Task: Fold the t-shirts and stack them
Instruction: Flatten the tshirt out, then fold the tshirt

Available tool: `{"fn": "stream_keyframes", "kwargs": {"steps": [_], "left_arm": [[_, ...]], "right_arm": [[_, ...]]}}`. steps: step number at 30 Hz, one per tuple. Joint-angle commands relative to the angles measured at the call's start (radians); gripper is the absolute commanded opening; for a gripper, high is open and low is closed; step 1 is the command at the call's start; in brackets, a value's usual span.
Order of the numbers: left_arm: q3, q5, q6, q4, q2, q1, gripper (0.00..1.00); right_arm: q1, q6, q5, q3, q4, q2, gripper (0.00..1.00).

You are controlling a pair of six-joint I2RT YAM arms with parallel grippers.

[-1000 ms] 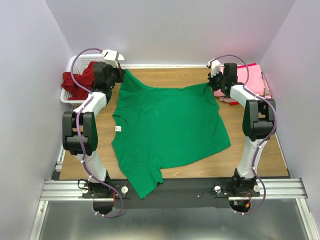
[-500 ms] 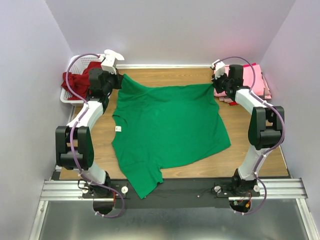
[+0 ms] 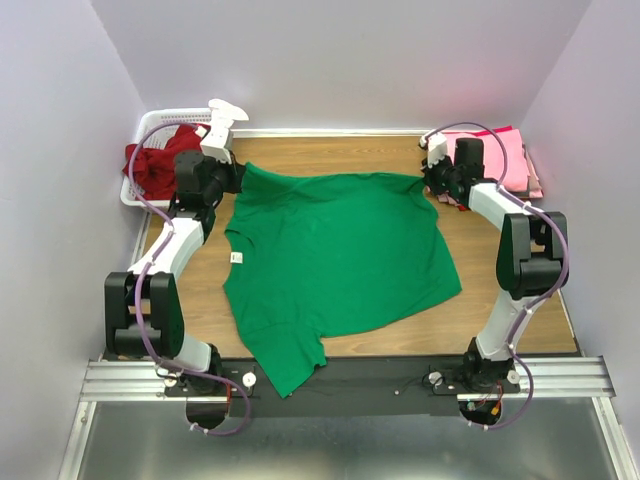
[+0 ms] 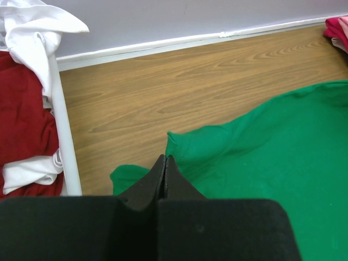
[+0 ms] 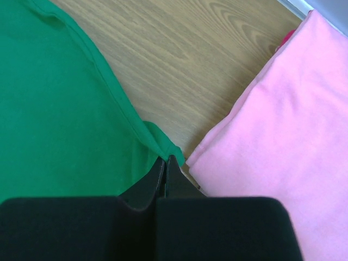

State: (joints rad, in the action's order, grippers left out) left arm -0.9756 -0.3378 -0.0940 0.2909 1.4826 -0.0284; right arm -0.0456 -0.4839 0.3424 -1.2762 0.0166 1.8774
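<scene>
Top external view: the desk [image 3: 330,150] is mostly covered by the green t-shirt [image 3: 335,255], which lies spread open and fairly flat. One sleeve of it hangs over the desk's near edge. Beyond the green t-shirt's far right corner, just beside it, sits a stack of pink t-shirts [image 3: 510,155]. Beyond its far left corner stands a white basket [image 3: 150,118] holding a dark red t-shirt [image 3: 150,165].

The left gripper [image 4: 165,160] is at the green t-shirt's far left corner, jaws pressed together with a pinch of green cloth between them. The right gripper [image 5: 166,160] is clamped the same way on the far right corner, where the hem meets the pink stack. The white neck tag [image 3: 237,258] shows at the green t-shirt's left edge.

By the look of it, the shirt is being laid out and the first fold is about to start. The next move probably calls for both arms to set the far edge down evenly and the right gripper to let go. The corners should stay level so that the cloth doesn't bunch or drag the pink stack.
</scene>
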Motion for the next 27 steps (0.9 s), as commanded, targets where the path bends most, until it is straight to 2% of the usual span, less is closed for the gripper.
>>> {"fn": "stream_keyframes", "kwargs": {"steps": [1, 10, 27], "left_arm": [[0.017, -0.018, 0.01, -0.019, -0.062, -0.004, 0.0], [0.075, -0.024, 0.014, -0.056, -0.134, -0.004, 0.0], [0.143, -0.015, 0.013, -0.118, -0.228, -0.004, 0.0]], "right_arm": [[0.006, -0.016, 0.014, 0.014, -0.007, 0.029, 0.0], [0.006, -0.015, -0.069, 0.001, -0.007, 0.037, 0.0], [0.007, -0.009, -0.117, 0.014, -0.007, 0.037, 0.01]]}}
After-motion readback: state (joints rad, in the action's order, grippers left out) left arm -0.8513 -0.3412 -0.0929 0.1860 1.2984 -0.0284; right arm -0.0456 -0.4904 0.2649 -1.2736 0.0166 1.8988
